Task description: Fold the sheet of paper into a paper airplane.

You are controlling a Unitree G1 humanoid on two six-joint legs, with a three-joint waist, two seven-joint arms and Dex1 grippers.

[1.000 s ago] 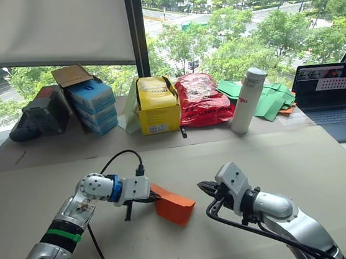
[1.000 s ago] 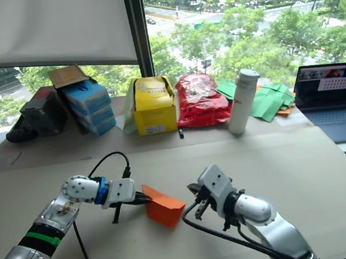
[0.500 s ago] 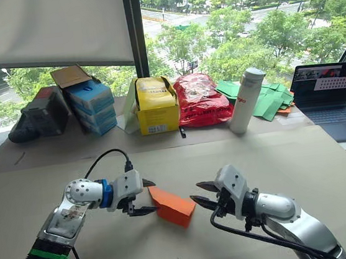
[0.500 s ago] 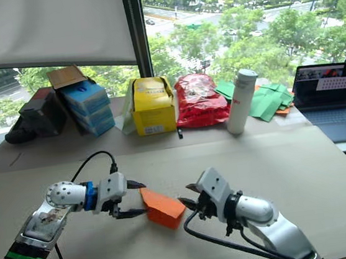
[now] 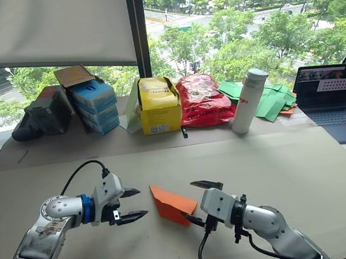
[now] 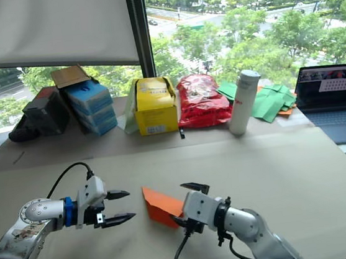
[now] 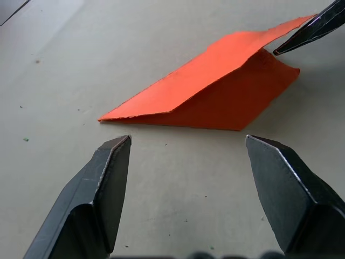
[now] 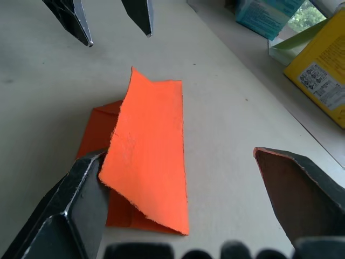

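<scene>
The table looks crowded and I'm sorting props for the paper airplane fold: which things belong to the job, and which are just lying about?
Belongs to the job:
- orange paper
- left gripper, open
- right gripper, open

Just lying about:
- yellow box
- red bag
- white bottle
- green paper pieces
- laptop
- blue boxes
</scene>
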